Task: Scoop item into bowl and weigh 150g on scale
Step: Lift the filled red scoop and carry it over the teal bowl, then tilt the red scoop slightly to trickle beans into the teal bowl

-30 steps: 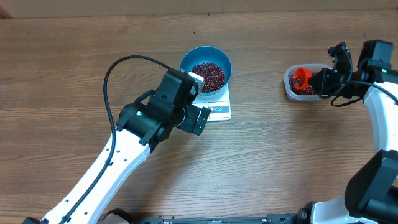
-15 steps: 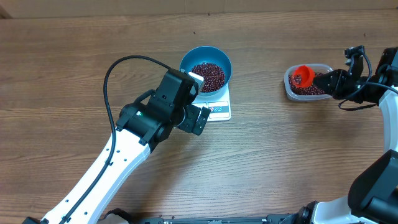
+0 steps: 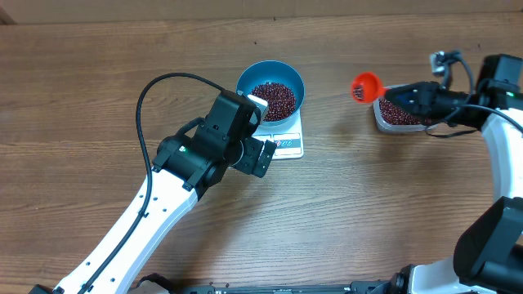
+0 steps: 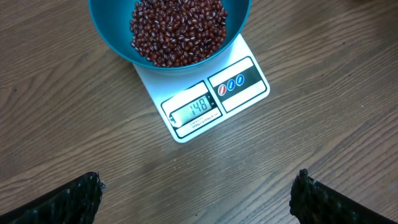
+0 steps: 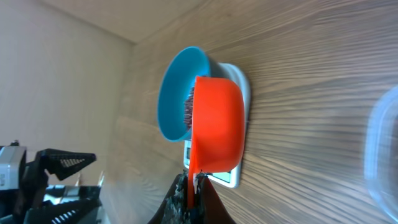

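Ur R gripper (image 3: 399,92) pinches orange scoop (image 3: 367,86), well apart from bowl (image 3: 243,88); L gripper (image 4: 196,196) spread wide, scale (image 4: 244,81) just ahead.

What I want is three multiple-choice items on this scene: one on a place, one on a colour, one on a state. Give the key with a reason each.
1. Where does the bowl stand relative to the scale?
A) on top of it
B) beside it
C) under it

2. What colour is the scoop?
A) green
B) orange-red
C) white

3. How do the left fingers stand?
A) wide apart, holding nothing
B) shut on the bowl
C) shut on the scoop

Key:
1 A: the left wrist view shows the bowl resting on the scale's top.
2 B: it shows orange-red, its handle pinched in the right fingers.
3 A: they sit at opposite lower corners of the left wrist view with nothing between them.
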You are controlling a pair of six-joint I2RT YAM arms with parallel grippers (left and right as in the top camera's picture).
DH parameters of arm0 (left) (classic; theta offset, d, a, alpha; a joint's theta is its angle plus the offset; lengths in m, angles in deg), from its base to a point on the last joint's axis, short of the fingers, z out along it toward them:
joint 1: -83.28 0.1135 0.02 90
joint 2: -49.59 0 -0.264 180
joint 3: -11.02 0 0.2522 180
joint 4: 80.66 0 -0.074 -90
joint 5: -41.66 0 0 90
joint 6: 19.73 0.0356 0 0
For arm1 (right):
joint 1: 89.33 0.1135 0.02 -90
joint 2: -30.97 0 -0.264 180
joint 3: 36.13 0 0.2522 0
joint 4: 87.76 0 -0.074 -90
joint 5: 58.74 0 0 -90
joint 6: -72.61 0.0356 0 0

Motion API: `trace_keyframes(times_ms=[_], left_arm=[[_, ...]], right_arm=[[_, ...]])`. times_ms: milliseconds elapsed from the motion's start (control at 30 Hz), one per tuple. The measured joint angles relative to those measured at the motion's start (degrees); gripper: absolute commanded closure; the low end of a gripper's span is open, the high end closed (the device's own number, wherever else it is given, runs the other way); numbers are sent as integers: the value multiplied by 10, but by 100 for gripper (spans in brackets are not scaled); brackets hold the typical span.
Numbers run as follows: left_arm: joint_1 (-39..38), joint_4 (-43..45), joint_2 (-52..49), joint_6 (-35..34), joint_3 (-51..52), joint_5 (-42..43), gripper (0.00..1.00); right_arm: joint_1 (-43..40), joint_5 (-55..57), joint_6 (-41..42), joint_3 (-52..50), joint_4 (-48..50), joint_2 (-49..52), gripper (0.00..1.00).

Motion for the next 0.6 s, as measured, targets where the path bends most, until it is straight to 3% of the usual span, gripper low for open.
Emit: trace_keyframes(times_ms=[367, 600], left_arm=[[0, 0, 0, 0, 0, 0, 1], [0, 0, 0, 0, 0, 0, 0]], right_arm=[[127, -2, 78, 0, 109, 0, 96], [202, 52, 122, 0, 178, 0, 96]])
